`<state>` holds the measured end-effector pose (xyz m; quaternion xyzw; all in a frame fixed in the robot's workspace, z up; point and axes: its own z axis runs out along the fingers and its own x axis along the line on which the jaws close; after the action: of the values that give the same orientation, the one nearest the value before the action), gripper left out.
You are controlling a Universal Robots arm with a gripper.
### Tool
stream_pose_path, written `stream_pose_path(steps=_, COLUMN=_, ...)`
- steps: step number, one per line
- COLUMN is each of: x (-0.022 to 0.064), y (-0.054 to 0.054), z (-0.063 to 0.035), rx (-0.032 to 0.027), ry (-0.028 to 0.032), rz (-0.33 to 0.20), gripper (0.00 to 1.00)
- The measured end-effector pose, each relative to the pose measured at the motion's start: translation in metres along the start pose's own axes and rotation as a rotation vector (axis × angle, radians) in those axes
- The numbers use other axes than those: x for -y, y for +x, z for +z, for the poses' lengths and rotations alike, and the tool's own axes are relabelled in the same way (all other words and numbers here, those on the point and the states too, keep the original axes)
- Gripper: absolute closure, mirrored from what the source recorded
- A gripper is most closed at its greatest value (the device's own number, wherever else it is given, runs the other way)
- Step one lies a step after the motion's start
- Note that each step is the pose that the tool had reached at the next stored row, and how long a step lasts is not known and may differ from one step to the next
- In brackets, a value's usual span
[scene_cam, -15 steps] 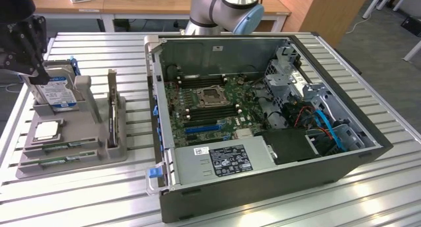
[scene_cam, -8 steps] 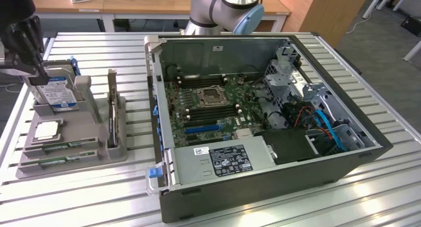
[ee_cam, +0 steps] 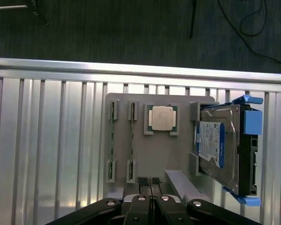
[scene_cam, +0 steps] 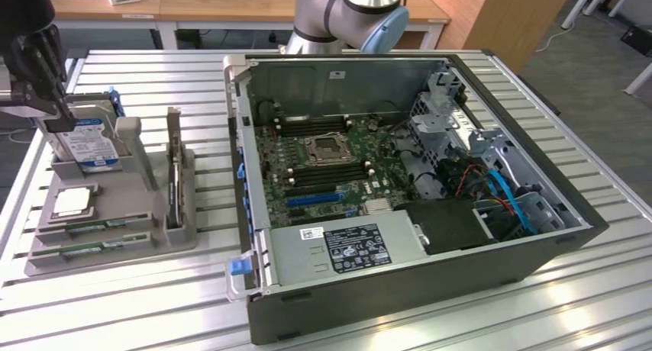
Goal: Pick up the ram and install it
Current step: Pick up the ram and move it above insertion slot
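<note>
At the exterior view's left the hand [scene_cam: 49, 107] hangs over the slatted metal surface [scene_cam: 122, 305]. Its fingers [ee_cam: 143, 185] are pressed together with nothing pinched between them. Below the hand sits a grey holder [scene_cam: 133, 214], and the hand is clear of everything it carries.

Both ram sticks stand on edge in the holder's slots, side by side and untouched. The outer ram stick [scene_cam: 87, 249] runs along the holder's edge, farthest from the hand. The inner ram stick [scene_cam: 90, 229] lies between it and the square silver CPU [scene_cam: 72, 202]. Past the CPU, and nearest the hand, a blue-labelled hard drive [scene_cam: 87, 141] stands on edge in a blue bracket. A thin board [scene_cam: 176, 168] stands upright in the side of the holder that faces away from the hand.

Further toward the exterior view's right, well apart from the hand, an open computer case [scene_cam: 408, 290] lies on its side on the surface. Inside it are a green motherboard [scene_cam: 305, 183] with dark memory slots [scene_cam: 326, 172] beside the processor socket [scene_cam: 326, 146], a labelled power supply [scene_cam: 346, 248] and blue cables [scene_cam: 509, 202]. The arm's base [scene_cam: 352, 15] rises behind the case.
</note>
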<state>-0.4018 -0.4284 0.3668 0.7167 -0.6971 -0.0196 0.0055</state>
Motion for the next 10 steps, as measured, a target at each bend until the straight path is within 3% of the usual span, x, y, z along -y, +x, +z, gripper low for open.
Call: stream_pose_path(steps=10, x=0.0000, y=0.0000, z=0.0000, rx=0.0000, ry=0.0000, rz=0.000, gripper=0.89)
